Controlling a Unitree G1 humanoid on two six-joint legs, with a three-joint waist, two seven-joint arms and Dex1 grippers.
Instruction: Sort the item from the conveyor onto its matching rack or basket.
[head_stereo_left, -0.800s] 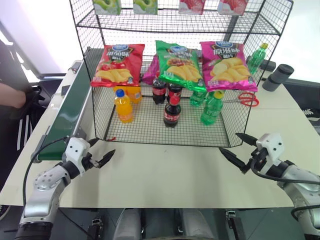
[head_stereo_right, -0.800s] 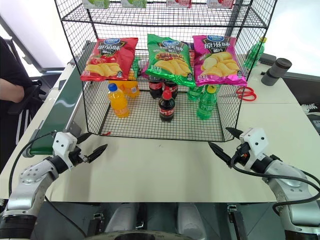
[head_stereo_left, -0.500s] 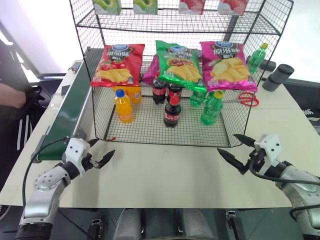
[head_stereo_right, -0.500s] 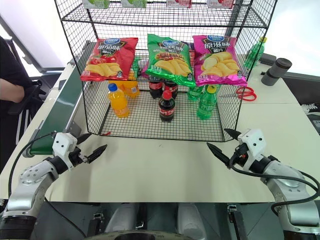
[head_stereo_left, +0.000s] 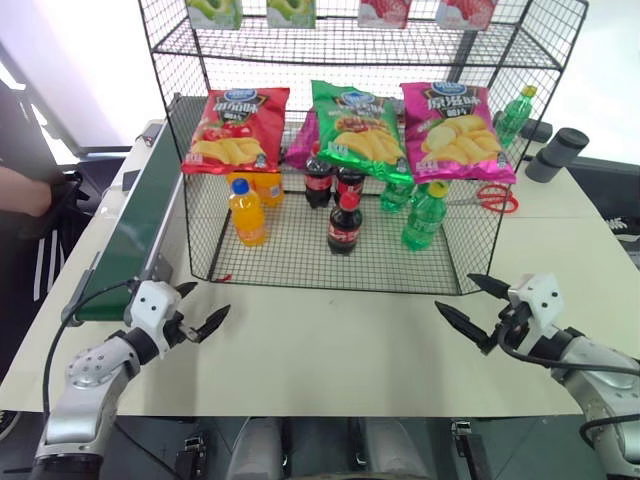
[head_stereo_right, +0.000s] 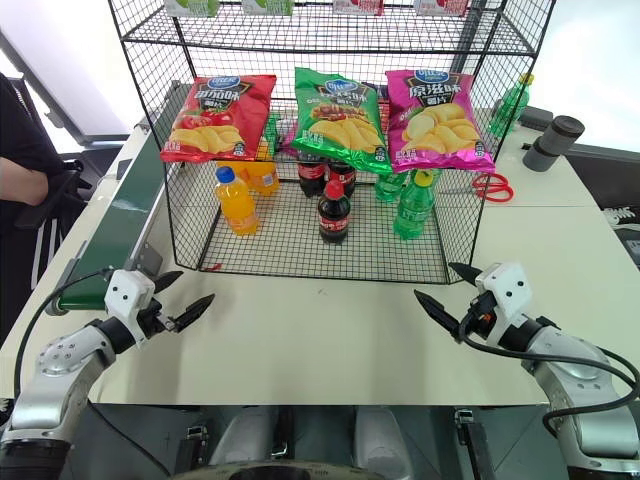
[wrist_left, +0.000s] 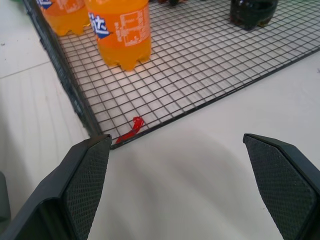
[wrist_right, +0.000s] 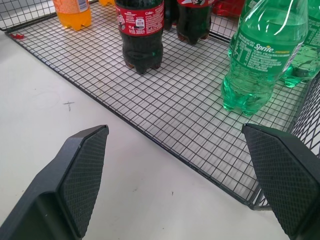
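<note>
Both the left end effector (head_stereo_left: 200, 307) and right end effector (head_stereo_left: 467, 302) have stayed at about the same height, still spread.

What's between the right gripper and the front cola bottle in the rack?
In the right wrist view, bare white tabletop, then the rack's front edge wire and open mesh floor. Nothing stands between the right gripper and the cola bottle.

Open left hand (wrist_left: 187, 192), orange bottles (wrist_left: 124, 32), rack floor (wrist_left: 210, 65)
</note>
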